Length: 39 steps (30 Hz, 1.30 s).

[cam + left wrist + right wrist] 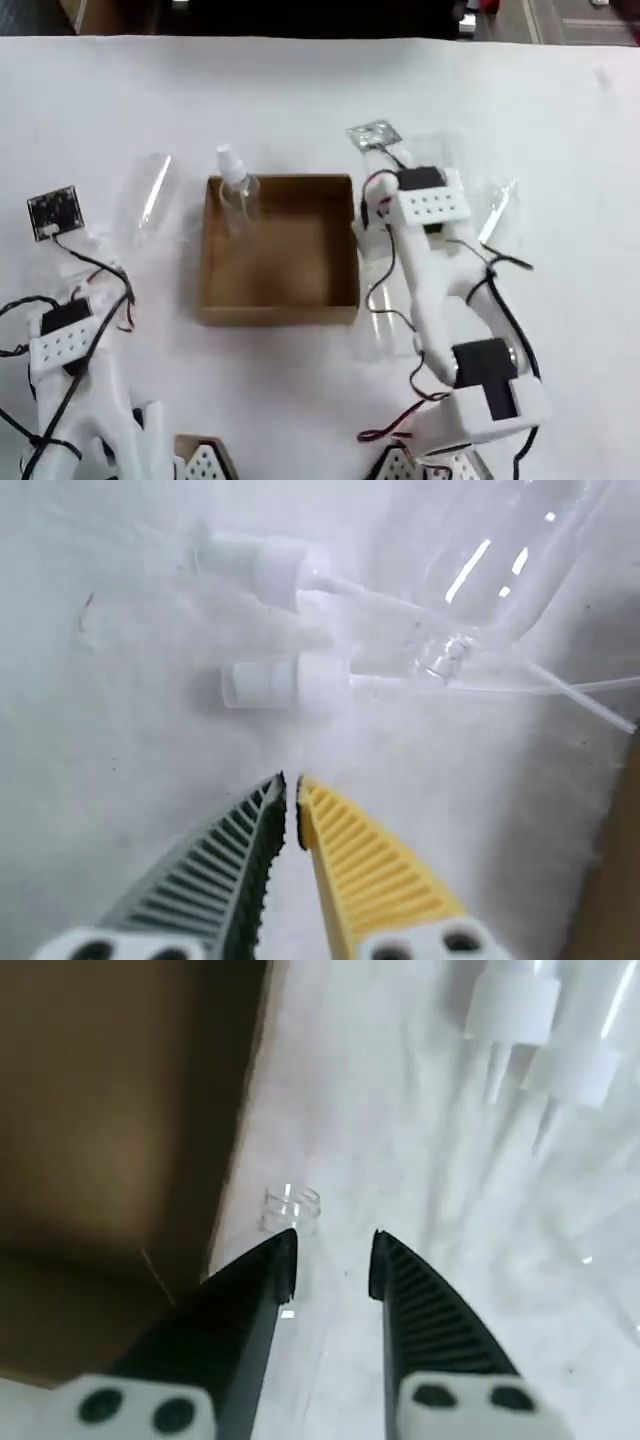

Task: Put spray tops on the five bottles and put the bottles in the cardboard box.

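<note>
The cardboard box (280,300) lies open at the table's middle, and its brown wall (120,1110) shows beside my right gripper. One clear bottle with a spray top (237,188) stands in the box's far left corner. My left gripper (291,783) is shut and empty, its grey and yellow fingers pointing at two white spray tops (290,683) (268,568) that lie next to clear bottles (480,560). My right gripper (330,1250) is open just outside the box, close to a clear bottle neck (292,1210). More spray tops (510,1005) lie beyond it.
Clear bottles lie left of the box (150,190), right of it (495,210) and near its front right corner (385,325). The left arm (65,335) stands at the lower left and the right arm (450,290) at the right. The white table (300,90) extends far behind the box.
</note>
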Tool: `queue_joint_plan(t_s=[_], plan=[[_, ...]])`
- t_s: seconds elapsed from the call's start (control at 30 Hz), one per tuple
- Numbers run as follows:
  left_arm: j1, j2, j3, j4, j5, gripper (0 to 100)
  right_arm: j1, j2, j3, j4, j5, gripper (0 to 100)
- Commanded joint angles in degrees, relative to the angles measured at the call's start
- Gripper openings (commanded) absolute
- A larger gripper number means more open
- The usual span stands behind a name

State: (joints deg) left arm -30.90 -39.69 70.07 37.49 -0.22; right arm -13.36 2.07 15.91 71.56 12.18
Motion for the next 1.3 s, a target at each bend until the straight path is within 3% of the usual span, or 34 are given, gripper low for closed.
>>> queue_joint_plan(t_s=[0.0,0.57,0.73,0.93,1.27], plan=[[0.7,0.0,-0.4,-1.4,-0.4,2,-2.5,0.0,-2.5,-0.7,-2.9,9.9],[0.7,0.0,-0.4,-1.1,-0.4,2,-1.2,6.9,-2.3,-4.9,-3.6,9.9],[0.7,0.0,-0.4,-1.1,-0.4,2,-1.9,6.7,-2.3,-2.9,-3.8,10.1],[0.7,0.0,-0.4,-1.1,-0.4,2,-2.5,6.7,-2.3,-0.9,-4.2,21.4],[0.7,0.0,-0.4,-1.1,-0.4,2,-2.3,2.5,-3.0,3.6,-7.8,18.0]])
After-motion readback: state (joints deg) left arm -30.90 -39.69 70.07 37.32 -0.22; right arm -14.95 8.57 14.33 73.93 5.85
